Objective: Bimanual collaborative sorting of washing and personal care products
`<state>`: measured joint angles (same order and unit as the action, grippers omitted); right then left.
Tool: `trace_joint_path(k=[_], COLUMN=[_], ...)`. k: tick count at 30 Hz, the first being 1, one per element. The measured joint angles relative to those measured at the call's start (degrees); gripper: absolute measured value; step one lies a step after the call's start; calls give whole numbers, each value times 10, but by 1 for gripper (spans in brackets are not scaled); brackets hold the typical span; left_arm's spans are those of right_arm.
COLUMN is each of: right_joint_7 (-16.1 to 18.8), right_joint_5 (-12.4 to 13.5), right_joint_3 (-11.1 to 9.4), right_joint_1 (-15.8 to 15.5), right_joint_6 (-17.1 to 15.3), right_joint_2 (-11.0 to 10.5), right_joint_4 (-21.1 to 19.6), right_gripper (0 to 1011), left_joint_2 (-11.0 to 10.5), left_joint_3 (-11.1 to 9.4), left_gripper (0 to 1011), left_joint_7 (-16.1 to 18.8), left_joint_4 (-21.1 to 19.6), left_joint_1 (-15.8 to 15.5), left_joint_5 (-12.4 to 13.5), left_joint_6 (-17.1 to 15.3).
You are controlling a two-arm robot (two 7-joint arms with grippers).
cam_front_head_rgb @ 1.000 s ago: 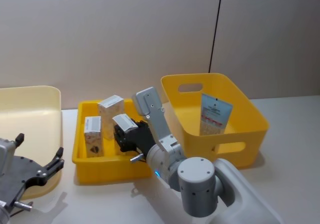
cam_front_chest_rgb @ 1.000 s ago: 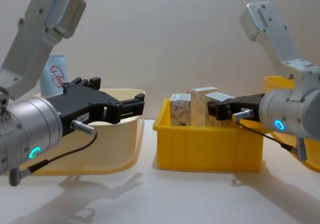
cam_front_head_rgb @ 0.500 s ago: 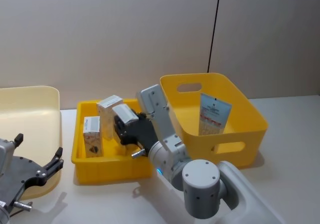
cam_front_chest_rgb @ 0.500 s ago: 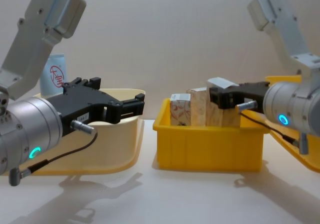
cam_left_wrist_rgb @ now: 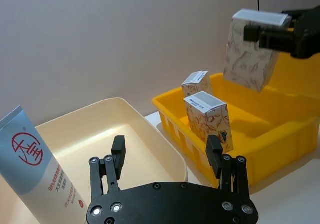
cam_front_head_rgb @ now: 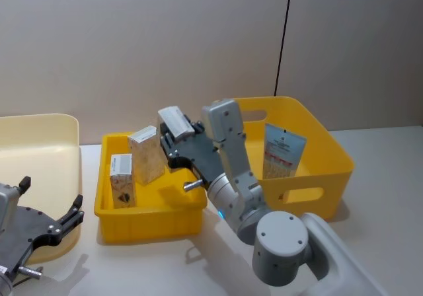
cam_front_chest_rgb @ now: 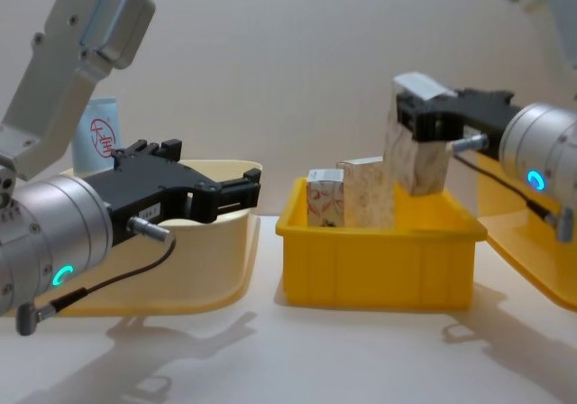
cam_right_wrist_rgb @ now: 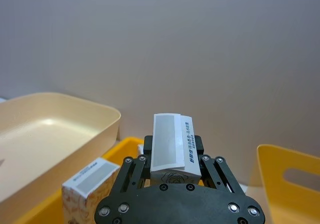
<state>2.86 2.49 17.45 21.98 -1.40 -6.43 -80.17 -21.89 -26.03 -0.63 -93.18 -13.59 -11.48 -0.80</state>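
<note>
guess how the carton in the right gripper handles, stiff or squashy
Probably stiff: the carton shows flat faces and sharp edges though the right gripper pinches its top. Likely light, hanging tilted from that one pinch.

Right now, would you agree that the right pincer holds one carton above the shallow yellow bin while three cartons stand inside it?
Not quite. Only two stand inside the shallow yellow bin, not three: a rear carton and a front carton, as the head view shows. The right pincer does hold the lifted carton above it.
</note>
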Motion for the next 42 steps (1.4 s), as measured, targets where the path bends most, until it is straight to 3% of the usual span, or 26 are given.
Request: trace_joint_path(k=[9, 21, 42], right_joint_7=[-14, -40, -132], right_joint_5=[-6, -23, -102], right_joint_3=[-19, -40, -93], right_joint_1=[-16, -36, -64], right_joint_6=[37, 52, 57], right_joint_2=[-4, -7, -15], right_joint_4=[-41, -80, -128], right_gripper=[418, 418, 418], left_joint_2=[0, 0, 0], left_joint_3=[0, 0, 0], left_gripper=[1003, 1003, 1003], left_joint_7=[0, 0, 0], left_joint_4=[0, 0, 0], left_joint_1=[0, 0, 0], left_joint_5=[0, 0, 0], left_joint_6=[0, 0, 0])
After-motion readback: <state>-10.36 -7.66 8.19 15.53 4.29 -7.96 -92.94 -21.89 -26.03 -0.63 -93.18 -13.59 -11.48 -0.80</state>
